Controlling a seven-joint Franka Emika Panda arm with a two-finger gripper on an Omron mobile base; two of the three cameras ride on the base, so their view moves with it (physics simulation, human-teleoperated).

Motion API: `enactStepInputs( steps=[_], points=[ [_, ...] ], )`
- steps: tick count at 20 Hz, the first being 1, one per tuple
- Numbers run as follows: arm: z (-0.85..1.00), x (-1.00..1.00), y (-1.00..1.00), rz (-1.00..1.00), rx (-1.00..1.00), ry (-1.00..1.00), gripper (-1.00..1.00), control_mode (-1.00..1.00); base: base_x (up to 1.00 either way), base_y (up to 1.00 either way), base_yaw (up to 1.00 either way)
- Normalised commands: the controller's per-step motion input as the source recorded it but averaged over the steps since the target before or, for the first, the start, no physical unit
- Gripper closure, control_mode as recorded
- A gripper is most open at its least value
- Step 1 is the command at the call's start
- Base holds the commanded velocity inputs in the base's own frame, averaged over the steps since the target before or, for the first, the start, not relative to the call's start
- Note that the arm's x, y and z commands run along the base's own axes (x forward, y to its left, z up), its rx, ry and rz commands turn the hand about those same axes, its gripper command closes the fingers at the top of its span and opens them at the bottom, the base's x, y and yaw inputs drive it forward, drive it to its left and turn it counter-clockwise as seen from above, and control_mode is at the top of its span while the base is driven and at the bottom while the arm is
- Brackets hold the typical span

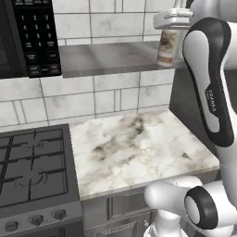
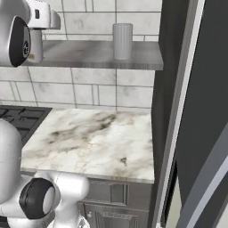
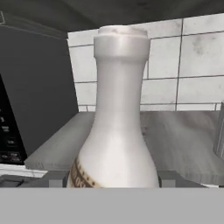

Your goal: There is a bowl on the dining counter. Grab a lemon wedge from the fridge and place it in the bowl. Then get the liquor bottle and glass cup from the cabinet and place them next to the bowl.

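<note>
The liquor bottle (image 3: 116, 109) is held just in front of a grey shelf (image 1: 106, 58), with a pale neck and cap over a brownish banded body. It fills the middle of the hand view, and my gripper (image 3: 114, 179) has a dark fingertip pressed against each side of its lower body. In the left base view the hand (image 1: 172, 19) sits over the bottle's top, with the bottle's body (image 1: 167, 46) below it. The glass cup (image 2: 122, 41) stands further right on the shelf, apart from the bottle (image 2: 35, 46). The cup's edge (image 3: 220, 129) shows at the right of the hand view.
A black microwave (image 1: 28, 37) hangs left of the shelf. Below it lie a gas stove (image 1: 28, 171) and a marble worktop (image 1: 139, 148). A tall dark panel (image 2: 169, 89) walls off the right end of the shelf and the worktop. White tiles back the wall.
</note>
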Motion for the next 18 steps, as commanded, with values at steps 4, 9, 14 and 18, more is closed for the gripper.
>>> enactStepInputs(
  steps=[4, 9, 14, 18],
  points=[
    [-0.61, -0.75, -0.03, 0.08, -0.08, 0.24, 1.00, -1.00, 0.00, 0.00, 0.00],
    [-0.79, -0.23, -0.07, 0.05, -0.05, 0.26, 1.00, -1.00, 0.00, 0.00, 0.00],
    [-0.50, -0.01, 0.00, 0.00, -0.01, 0.12, 1.00, 1.00, -0.08, 0.00, 0.00],
    [0.00, 0.00, 0.00, 0.00, 0.00, 0.00, 1.00, 1.00, -0.97, 0.03, 0.18]
  ],
)
